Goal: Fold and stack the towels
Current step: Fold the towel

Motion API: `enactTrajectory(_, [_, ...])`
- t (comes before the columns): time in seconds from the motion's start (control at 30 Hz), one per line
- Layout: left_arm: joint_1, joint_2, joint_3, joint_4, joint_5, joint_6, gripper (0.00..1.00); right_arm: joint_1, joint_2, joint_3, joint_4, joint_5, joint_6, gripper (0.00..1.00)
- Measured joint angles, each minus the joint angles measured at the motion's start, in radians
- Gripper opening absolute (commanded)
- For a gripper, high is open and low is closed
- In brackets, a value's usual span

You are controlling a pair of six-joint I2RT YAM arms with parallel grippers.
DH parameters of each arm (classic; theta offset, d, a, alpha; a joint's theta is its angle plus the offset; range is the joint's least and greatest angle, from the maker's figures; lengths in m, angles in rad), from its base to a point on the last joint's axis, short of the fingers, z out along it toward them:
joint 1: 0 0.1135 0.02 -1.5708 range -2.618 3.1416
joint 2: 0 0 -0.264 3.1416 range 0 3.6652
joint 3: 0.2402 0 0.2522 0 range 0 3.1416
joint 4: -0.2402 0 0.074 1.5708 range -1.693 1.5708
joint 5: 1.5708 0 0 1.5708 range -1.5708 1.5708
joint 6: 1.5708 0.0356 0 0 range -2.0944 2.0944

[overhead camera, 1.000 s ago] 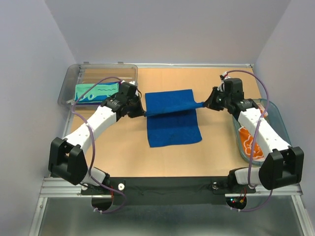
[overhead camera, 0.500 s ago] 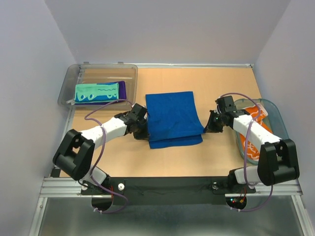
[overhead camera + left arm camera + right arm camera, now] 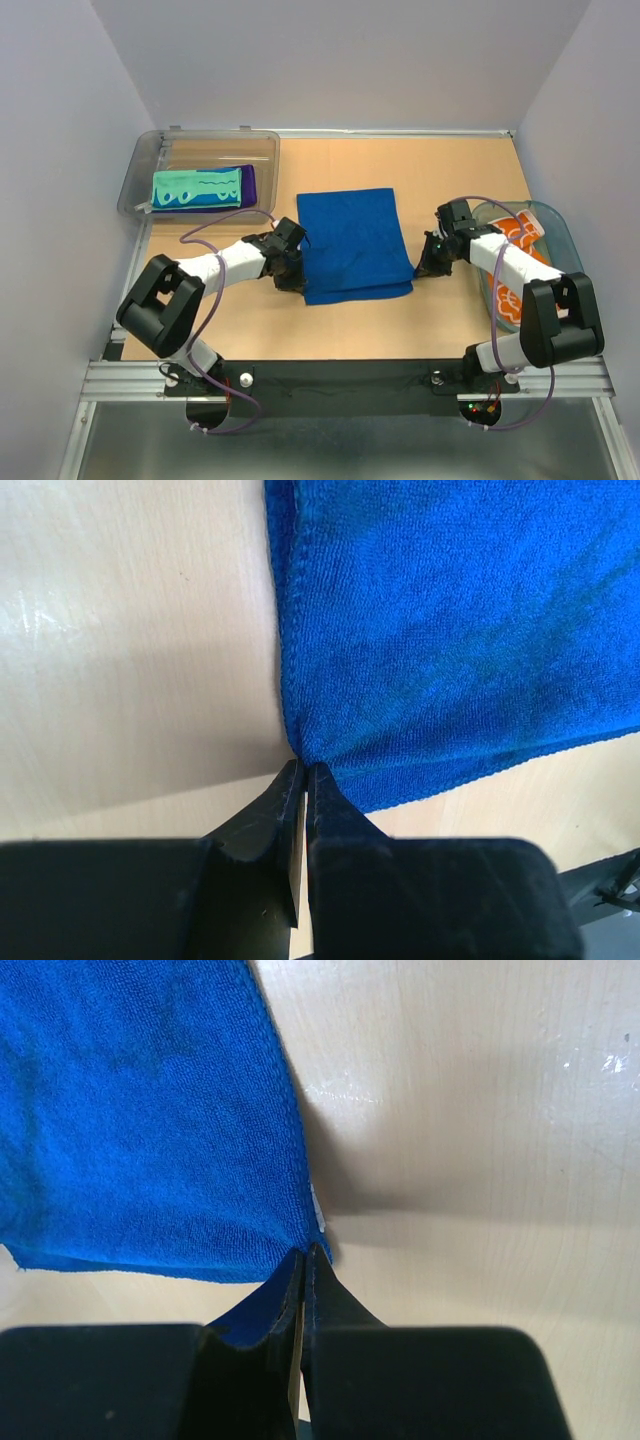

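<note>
The left tool (image 3: 303,770) is pinched tight on the near left corner of the blue towel (image 3: 355,240), its two fingers closed with only a sliver of cloth between them. The right tool (image 3: 303,1255) is clamped the same way on the near right corner. Both sit low, down at the bench (image 3: 450,170) by the look of it. The blue towel lies doubled in the middle of the bench, and the lower layer's edge peeps out along the near side.

I'd judge the first fold is being laid down. To do it well, each held corner should land square on the lower layer's corner with the edges matched and the cloth drawn flat. Then both tools should let go together and lift straight up so nothing drags.

Far left of the blue towel stands the clear plastic bin (image 3: 150,165), holding the mint green towel (image 3: 195,187) folded on top of the purple towel (image 3: 250,182). Right of the blue towel is the teal basket (image 3: 560,240), with the orange towel with a white flower print inside. Nothing lies on the blue towel. The basket rim, close beside the right arm, is the one thing to mind.
</note>
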Motion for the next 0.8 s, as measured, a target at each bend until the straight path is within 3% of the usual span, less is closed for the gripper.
enactTrajectory(0.5, [-0.027, -0.183, 0.091, -0.142, -0.043, -0.034, 0.00, 0.000, -0.125, 0.002, -0.039, -0.022, 0.018, 0.01])
enactTrajectory(0.8, [-0.079, -0.200, 0.080, -0.159, -0.040, -0.072, 0.00, 0.000, -0.178, 0.002, -0.091, -0.040, 0.033, 0.01])
